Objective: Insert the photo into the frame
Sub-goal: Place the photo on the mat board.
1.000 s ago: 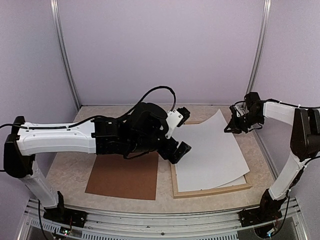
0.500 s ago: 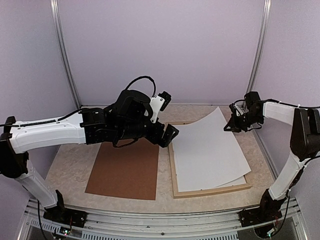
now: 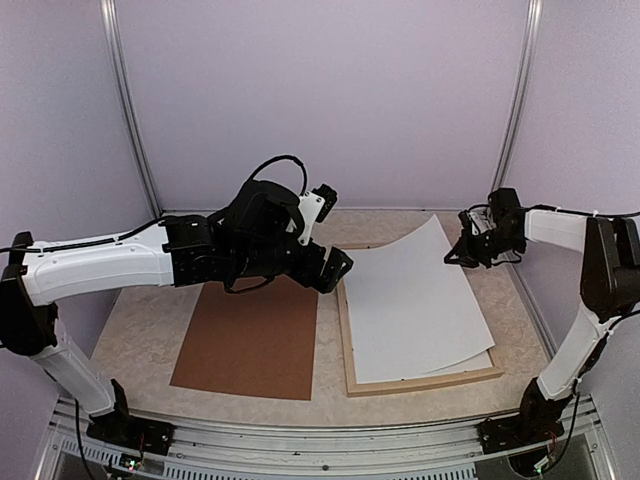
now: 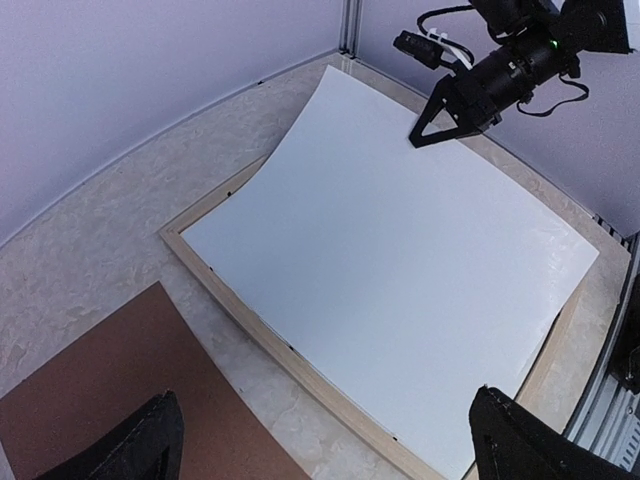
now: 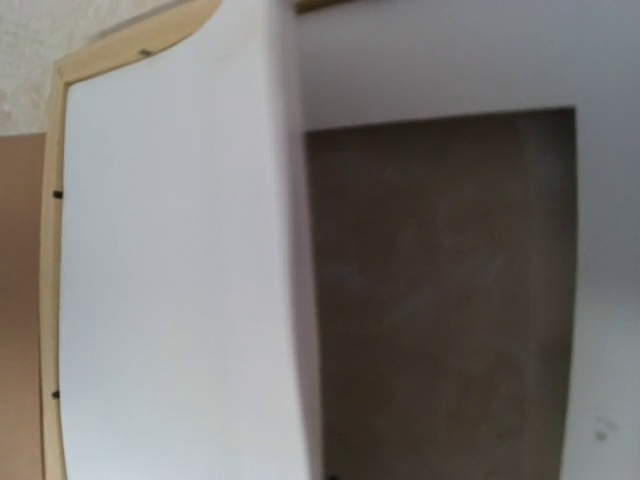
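Status from my end:

- The frame [image 3: 425, 382] lies flat on the right half of the bench [image 3: 140, 340], its near rail close to the bench's near edge.
- The photo [image 3: 415, 300] sits on top of the frame, white back up and slightly skewed. Its near-left part is down against the frame. The far-right corner curls up clear of it. The frame's left and near rails show; the sheet covers the right rail.
- Right jaws: clenched, pinching the photo's right edge just short of that raised far corner. The right arm [image 3: 560, 228] reaches in from the bench's right edge.
- Left jaws: released, spread wide, gripping nothing. They hang above the frame's far-left corner, clear of the sheet. The left wrist view has both fingertips [image 4: 150, 440] at its bottom corners, with the frame rail and photo between them.
- The left arm [image 3: 110, 270] stretches across over the brown backing board [image 3: 248, 345].
- The board lies flat on the bench just left of the frame, alongside its left rail.
- Right wrist view is badly blurred. I can make out the white sheet over the pale rail, plus a dark rectangle with a white margin that I can't read.
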Action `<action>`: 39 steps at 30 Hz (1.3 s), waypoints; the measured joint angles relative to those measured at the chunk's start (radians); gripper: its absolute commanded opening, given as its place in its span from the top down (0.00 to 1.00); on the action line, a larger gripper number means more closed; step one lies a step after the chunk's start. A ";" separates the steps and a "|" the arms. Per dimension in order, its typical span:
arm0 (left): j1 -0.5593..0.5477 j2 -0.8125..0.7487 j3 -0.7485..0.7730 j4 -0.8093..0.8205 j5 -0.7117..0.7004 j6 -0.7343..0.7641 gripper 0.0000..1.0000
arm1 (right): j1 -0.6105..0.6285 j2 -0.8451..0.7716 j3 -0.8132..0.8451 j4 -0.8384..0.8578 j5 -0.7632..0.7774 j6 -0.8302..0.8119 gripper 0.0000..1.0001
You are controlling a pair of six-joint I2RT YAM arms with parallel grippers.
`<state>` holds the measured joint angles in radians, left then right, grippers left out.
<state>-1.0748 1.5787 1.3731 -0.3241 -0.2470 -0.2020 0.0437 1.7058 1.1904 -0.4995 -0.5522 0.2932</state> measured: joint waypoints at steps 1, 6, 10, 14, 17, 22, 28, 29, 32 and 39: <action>0.000 0.000 0.000 0.000 0.000 0.000 0.01 | 0.000 0.000 -0.009 0.005 -0.007 0.005 1.00; 0.000 0.008 0.000 0.000 0.000 0.000 0.01 | 0.000 0.000 -0.056 0.027 -0.020 0.027 1.00; 0.000 0.020 0.000 0.000 0.000 -0.001 0.01 | 0.000 0.000 -0.070 0.042 -0.019 0.037 1.00; 0.000 0.023 0.000 -0.003 -0.001 -0.001 0.01 | 0.000 0.000 -0.070 0.043 -0.018 0.034 1.00; 0.000 0.024 0.000 -0.003 -0.001 -0.001 0.01 | 0.000 0.000 -0.070 0.044 -0.018 0.033 1.00; 0.000 0.028 0.000 -0.004 -0.002 -0.002 0.01 | 0.000 0.000 -0.070 0.051 -0.016 0.033 1.00; 0.000 0.034 0.000 -0.006 -0.005 -0.003 0.01 | 0.000 0.000 -0.071 0.074 -0.006 0.042 1.00; 0.000 0.034 0.000 -0.006 -0.005 -0.003 0.01 | 0.000 0.000 -0.071 0.079 -0.004 0.045 1.00; 0.000 0.034 0.000 -0.006 -0.006 -0.004 0.01 | 0.000 0.000 -0.072 0.087 0.000 0.049 1.00; 0.000 0.035 0.000 -0.008 -0.015 -0.003 0.01 | 0.000 0.002 -0.077 0.102 0.007 0.056 1.00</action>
<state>-1.0748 1.6138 1.3731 -0.3317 -0.2619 -0.2054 0.0437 1.7073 1.1130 -0.3973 -0.5453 0.3496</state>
